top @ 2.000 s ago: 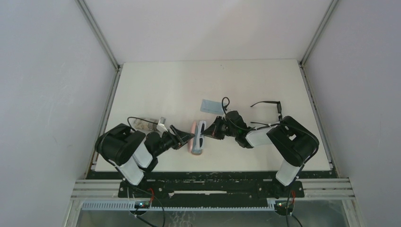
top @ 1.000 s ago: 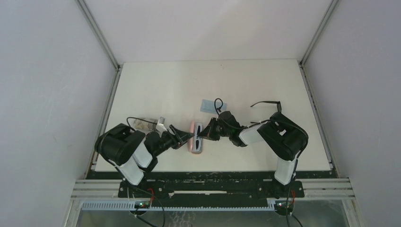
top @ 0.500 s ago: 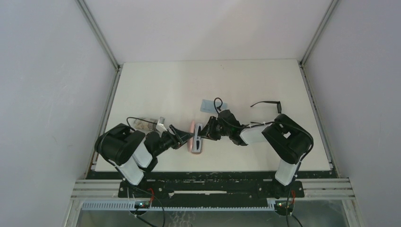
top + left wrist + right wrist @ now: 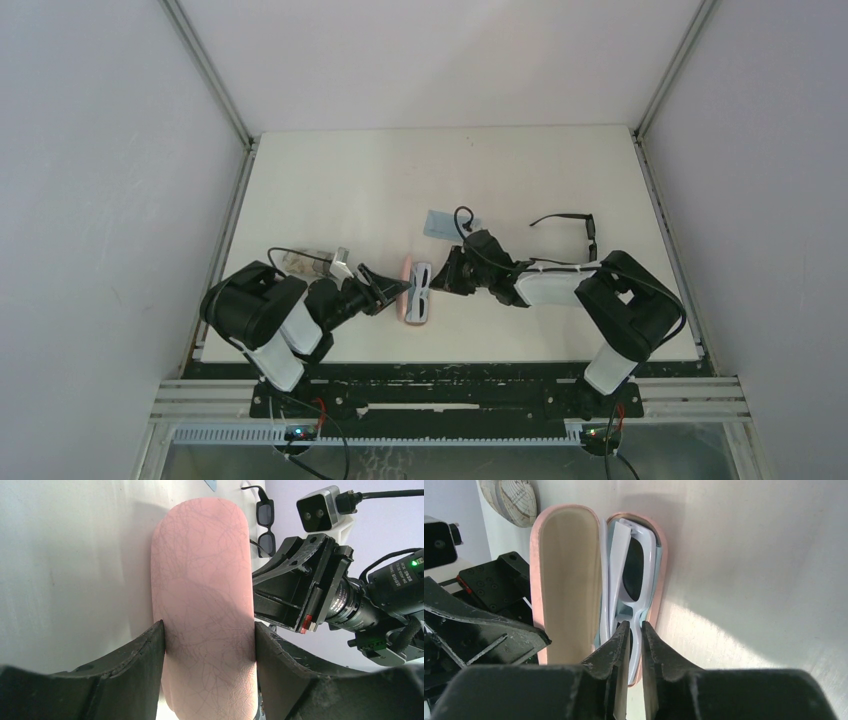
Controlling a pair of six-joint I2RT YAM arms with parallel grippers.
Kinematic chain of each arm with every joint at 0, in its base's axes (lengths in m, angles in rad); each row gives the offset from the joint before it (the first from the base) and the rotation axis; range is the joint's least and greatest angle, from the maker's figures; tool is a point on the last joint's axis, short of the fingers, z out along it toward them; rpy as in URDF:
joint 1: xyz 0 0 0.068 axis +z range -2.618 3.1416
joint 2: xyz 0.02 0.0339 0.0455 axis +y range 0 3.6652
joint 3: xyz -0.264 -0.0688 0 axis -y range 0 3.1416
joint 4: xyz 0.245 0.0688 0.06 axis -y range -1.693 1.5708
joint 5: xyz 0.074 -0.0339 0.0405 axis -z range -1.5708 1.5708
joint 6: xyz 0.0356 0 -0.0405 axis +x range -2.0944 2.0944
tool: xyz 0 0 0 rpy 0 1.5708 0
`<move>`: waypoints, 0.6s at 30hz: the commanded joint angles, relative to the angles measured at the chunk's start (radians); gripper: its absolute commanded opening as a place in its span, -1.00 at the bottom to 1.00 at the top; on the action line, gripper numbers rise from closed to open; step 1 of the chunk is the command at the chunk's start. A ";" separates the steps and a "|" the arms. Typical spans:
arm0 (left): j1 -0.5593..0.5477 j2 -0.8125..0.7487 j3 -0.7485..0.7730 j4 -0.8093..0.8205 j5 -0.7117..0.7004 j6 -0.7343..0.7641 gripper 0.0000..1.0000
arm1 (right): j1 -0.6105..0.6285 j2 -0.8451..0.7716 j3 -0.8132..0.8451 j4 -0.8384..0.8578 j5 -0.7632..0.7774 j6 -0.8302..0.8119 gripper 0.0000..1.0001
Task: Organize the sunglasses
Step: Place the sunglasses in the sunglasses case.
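Note:
A pink case (image 4: 414,292) lies open near the table's front. My left gripper (image 4: 398,291) is shut on its raised lid (image 4: 202,585), with a finger (image 4: 142,655) pressed on each side. White-framed sunglasses (image 4: 634,570) with dark lenses lie in the case's base, next to the lid's bare beige inside (image 4: 566,580). My right gripper (image 4: 634,627) hovers over the near end of that pair, its jaws a narrow slit apart with nothing gripped. Black-framed sunglasses (image 4: 572,223) lie unfolded on the table to the right, behind the right arm, and also show in the left wrist view (image 4: 265,526).
A light-blue cloth (image 4: 440,222) lies just behind the right gripper. A grey-patterned case (image 4: 312,262) rests at the left edge beside the left arm, and its end shows in the right wrist view (image 4: 509,500). White walls close in the table on three sides.
My right gripper has drawn back a little to the right from the case, and its jaws have parted slightly. The left gripper has stayed still on the lid.

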 commanded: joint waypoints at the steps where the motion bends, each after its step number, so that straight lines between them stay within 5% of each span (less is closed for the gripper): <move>1: -0.003 -0.007 0.019 0.062 0.014 -0.007 -0.84 | 0.023 -0.003 0.064 -0.013 -0.001 -0.034 -0.78; 18: -0.002 -0.004 0.019 0.062 0.016 -0.007 -0.84 | 0.054 0.048 0.122 -0.059 0.028 -0.049 -0.91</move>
